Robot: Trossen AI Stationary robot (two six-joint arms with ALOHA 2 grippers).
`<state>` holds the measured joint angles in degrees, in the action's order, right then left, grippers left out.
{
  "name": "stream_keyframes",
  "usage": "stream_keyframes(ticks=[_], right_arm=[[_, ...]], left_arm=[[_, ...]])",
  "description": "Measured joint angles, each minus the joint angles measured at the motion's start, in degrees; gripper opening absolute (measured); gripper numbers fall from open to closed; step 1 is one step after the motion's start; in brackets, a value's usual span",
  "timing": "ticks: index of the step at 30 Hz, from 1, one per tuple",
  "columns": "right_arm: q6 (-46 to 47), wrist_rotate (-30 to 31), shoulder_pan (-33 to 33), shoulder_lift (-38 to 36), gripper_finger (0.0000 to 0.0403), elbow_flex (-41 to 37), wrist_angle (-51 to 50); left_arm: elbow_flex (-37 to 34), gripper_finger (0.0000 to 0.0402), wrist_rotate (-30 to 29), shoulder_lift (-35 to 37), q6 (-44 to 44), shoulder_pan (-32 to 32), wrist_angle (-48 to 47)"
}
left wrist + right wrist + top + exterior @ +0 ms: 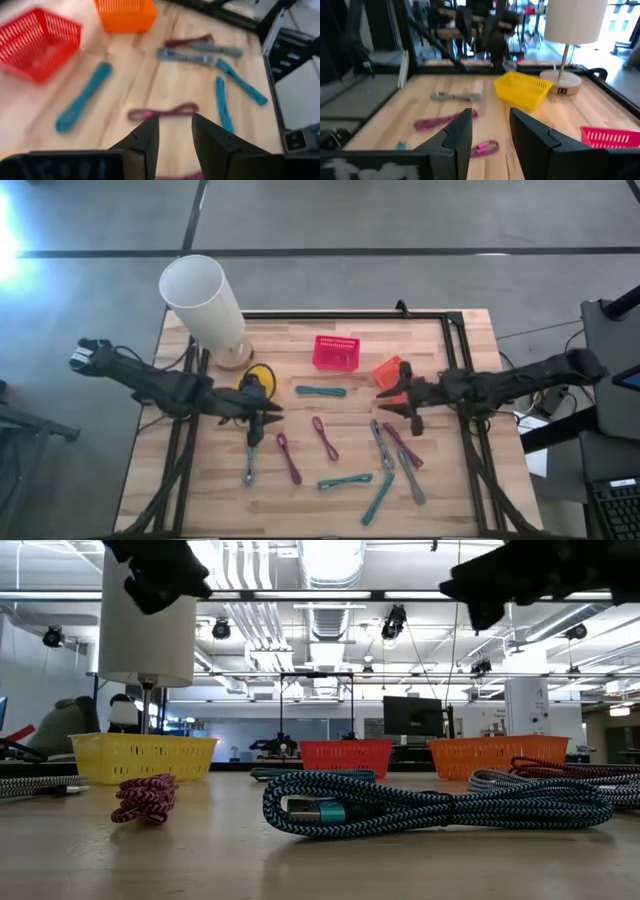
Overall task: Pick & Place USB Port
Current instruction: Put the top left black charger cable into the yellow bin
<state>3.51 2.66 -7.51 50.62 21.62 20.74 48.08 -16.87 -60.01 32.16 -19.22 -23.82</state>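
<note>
Black left gripper (272, 420): fingers apart, holding nothing, above the table near the yellow basket (258, 376).
Black right gripper (400, 402): fingers apart, holding nothing, high above the table.
Cables: many bundled cables lie flat on the wood; a teal cable (320, 391) is between the 2 grippers, a maroon cable (324, 437) lies near the middle.
Red basket (336, 352): at the back.
Lamp (205, 302): back left corner.
Table (300, 505): light wood.
</note>
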Motion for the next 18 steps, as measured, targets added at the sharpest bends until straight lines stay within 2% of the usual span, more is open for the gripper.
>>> stream_keyframes(ticks=[3, 9, 14, 18], right_arm=[[-1.0, 0.0, 0.0, 4.2, 0.0126, 3.3, -1.9], [-1.6, 0.1, 0.0, 10.7, 0.0125, 9.5, -7.8], [-2.6, 0.1, 0.0, 15.0, 0.0121, 12.9, -9.1], [-2.5, 0.1, 0.0, 17.6, 0.0123, 15.0, -9.0]], left_arm=[[1.8, 0.0117, 0.1, -3.3, 6.1, -2.3, -6.3], [3.5, 0.0117, 1.5, -8.8, 22.5, -7.0, -12.6], [2.6, 0.0117, 4.5, -12.4, 39.4, -10.3, -14.6], [1.3, 0.0117, 7.2, -15.5, 48.0, -13.1, -15.0]])
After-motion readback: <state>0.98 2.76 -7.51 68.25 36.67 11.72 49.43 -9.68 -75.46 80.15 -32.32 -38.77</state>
